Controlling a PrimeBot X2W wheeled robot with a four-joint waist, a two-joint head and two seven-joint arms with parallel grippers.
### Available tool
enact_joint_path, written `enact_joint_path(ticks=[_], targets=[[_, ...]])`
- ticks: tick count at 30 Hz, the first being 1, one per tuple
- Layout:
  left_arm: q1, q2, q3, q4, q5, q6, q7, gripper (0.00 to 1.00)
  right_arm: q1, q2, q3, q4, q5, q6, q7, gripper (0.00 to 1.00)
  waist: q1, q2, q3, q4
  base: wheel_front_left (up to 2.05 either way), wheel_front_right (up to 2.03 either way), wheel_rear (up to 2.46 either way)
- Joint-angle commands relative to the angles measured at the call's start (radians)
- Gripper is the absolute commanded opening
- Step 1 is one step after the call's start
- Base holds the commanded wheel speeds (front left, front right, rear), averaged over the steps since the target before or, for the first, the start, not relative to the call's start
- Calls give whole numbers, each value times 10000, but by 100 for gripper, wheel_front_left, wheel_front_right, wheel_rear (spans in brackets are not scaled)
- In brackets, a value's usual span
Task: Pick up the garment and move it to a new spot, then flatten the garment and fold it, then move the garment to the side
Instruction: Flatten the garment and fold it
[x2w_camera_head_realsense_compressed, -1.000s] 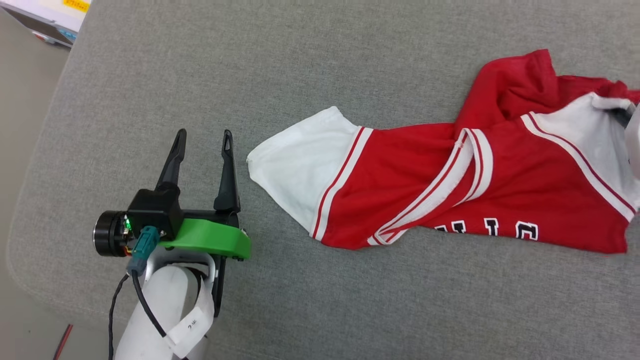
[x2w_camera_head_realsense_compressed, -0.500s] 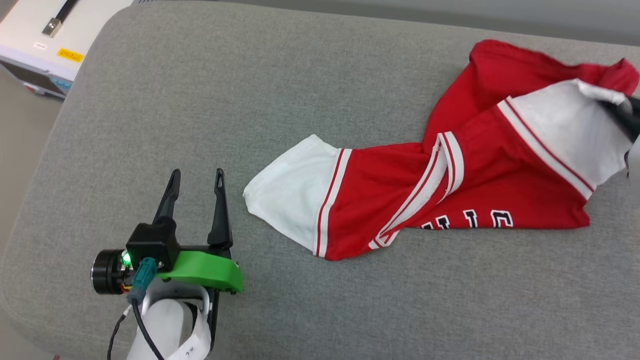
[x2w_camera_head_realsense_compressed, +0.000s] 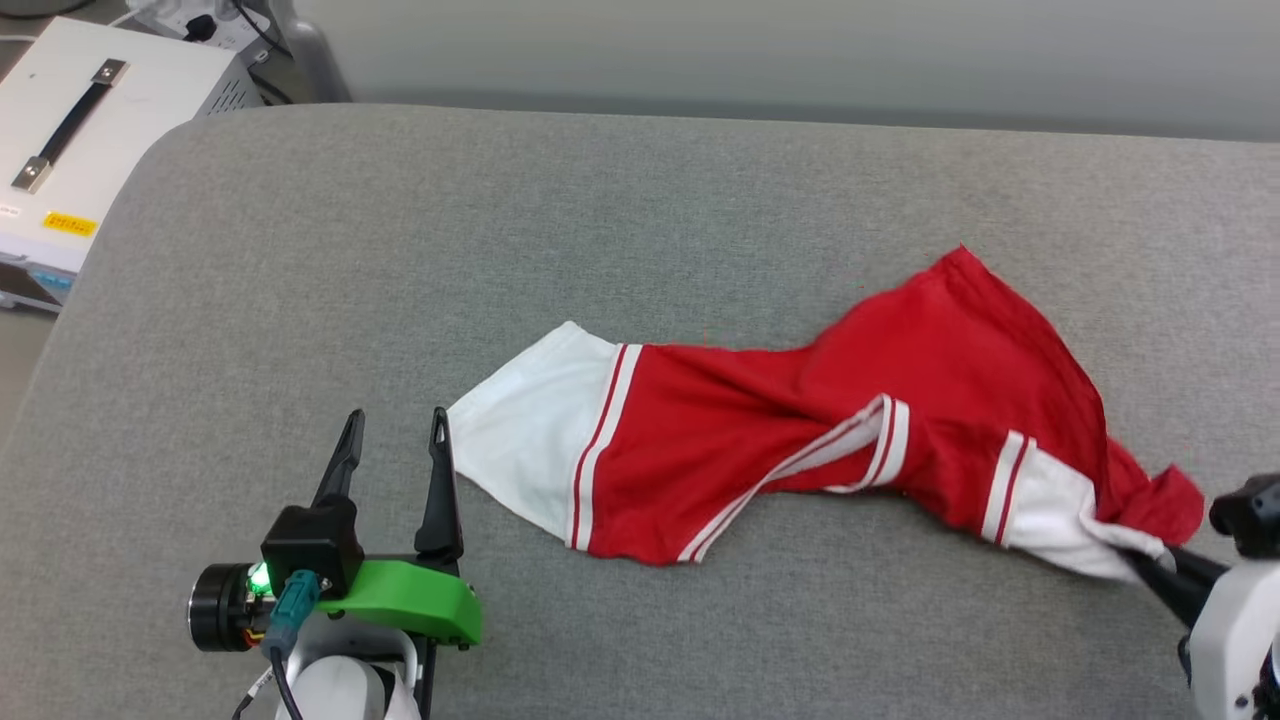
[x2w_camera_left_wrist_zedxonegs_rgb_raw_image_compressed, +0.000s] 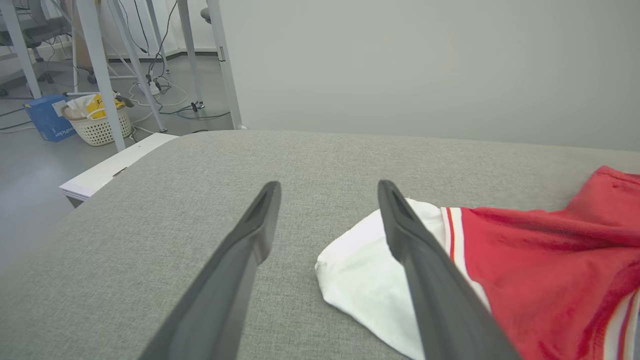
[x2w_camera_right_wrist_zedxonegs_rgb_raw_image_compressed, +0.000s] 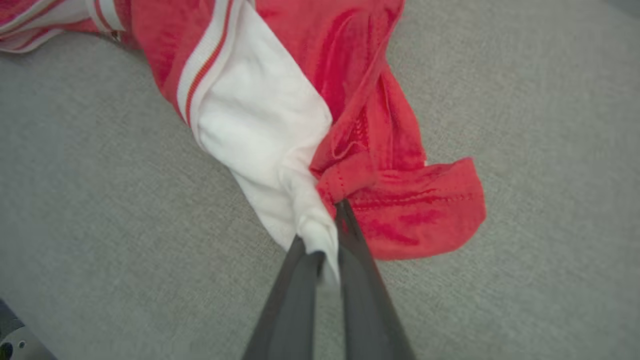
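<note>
Sitting beyond the far left corner of a grey padded surface (x2w_camera_head_realsense_compressed: 640, 230), a white case (x2w_camera_head_realsense_compressed: 90, 150) with a black handle edges the scene. Near the pad's left front, the left gripper (x2w_camera_head_realsense_compressed: 397, 418) has its two dark fingers spread wide with nothing between them, the inner one just beside a white sleeve (x2w_camera_head_realsense_compressed: 520, 450) of the garment (x2w_camera_head_realsense_compressed: 760, 450). The red jersey lies twisted and stretched across the middle of the pad, striped trim running through its folds. At far right, the right gripper (x2w_camera_right_wrist_zedxonegs_rgb_raw_image_compressed: 324, 240) is pinched tight on the bunched end of the other white sleeve.
</note>
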Motion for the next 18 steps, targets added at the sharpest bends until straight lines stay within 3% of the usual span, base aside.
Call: enact_joint_path(ticks=[1,11,12,13,14,18], targets=[[134,-33,47,8,100,-49,-57,100,447,199,-202,126,-32,-17,-105,0,1,-1,-146,-178,0,0,0],[190,-97,85,146,200,-193,-57,100,2136,1279,-1351,1218,-423,-17,-550,0,1,-1,-196,-251,0,0,0],[204,-101,101,152,203,-197,-57,100,2158,1346,-1486,1233,-486,-17,-642,10,1,-1,-207,-260,0,0,0],[224,-105,122,159,209,-199,-57,100,2170,1422,-1690,1223,-571,-17,-778,45,1,-1,-223,-269,0,0,0],[242,-108,140,165,215,-200,-57,100,2176,1475,-1864,1188,-642,-17,-884,100,1,-1,-241,-276,0,0,0],[339,-119,210,178,260,-212,-57,100,2218,1559,-2705,584,-979,-17,-1232,100,1,-1,-354,-318,0,0,0]])
